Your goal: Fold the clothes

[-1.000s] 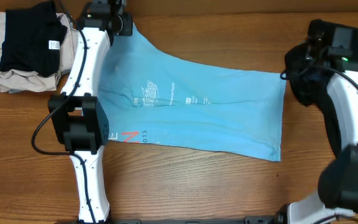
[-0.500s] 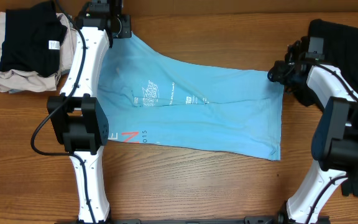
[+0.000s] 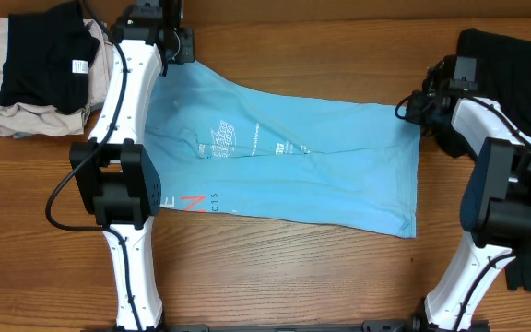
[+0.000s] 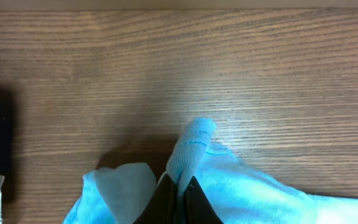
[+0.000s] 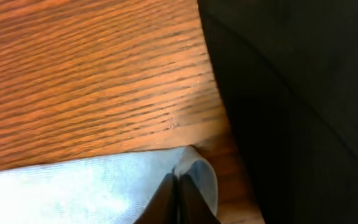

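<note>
two grippers were seen pinched shut on one light blue t-shirt [image 3: 330, 171], which was spread out across the middle of the wooden table [image 3: 284, 277], print facing up. the left gripper [image 3: 175, 43] was clamped on a bunched fold at the shirt's upper left corner; the right gripper [image 3: 415, 106] was clamped on its upper right corner, just beside a black garment [image 3: 510, 65] at the frame's upper right. for the fold to be made cleanly, both corners would best be lifted together and carried level toward the lower edge, the cloth kept taut and the black garment left undragged. cloth nipped between the fingertips [image 4: 160, 208] was shown only by the wrist views; the whole shirt and its lettering were shown only by the overhead view.
</note>
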Controlling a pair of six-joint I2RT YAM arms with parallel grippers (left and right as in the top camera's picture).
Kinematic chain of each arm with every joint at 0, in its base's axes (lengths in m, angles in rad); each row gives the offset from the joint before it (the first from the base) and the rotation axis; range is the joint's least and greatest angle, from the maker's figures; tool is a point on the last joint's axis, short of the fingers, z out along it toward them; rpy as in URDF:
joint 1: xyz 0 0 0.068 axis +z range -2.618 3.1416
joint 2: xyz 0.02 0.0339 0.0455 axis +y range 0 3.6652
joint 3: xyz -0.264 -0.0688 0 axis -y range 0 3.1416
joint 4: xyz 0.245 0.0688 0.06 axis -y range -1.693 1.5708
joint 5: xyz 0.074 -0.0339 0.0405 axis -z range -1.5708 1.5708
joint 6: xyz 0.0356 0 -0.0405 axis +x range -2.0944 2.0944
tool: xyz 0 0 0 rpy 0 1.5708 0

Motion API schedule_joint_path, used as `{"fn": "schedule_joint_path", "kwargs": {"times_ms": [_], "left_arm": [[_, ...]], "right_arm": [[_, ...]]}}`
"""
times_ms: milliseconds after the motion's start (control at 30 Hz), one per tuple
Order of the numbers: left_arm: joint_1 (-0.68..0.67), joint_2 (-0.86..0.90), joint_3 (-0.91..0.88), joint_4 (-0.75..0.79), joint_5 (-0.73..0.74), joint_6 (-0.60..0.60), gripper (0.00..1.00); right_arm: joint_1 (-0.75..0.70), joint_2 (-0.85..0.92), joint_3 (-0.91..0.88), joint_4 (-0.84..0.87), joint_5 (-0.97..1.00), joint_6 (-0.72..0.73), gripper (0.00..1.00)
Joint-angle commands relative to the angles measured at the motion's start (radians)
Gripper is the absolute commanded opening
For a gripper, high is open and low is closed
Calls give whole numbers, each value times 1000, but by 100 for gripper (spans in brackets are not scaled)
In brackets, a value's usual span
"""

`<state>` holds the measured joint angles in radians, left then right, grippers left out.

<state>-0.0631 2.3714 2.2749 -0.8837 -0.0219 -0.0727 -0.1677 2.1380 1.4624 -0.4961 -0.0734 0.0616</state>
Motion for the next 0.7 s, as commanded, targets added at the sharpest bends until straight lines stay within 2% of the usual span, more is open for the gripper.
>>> {"fn": "schedule_joint_path", "kwargs": {"times_ms": [0, 400, 667], "left_arm": [[13, -21, 16, -6, -16, -9, 4], [14, -122, 18, -83, -15, -10, 4], [14, -211, 18, -213, -15, -2, 4]], "right_arm": [[3, 13, 26, 0, 1, 16, 4], [-3, -96, 257, -434, -89, 50, 4], [-3, -216, 288, -619, -89, 69, 4]]}}
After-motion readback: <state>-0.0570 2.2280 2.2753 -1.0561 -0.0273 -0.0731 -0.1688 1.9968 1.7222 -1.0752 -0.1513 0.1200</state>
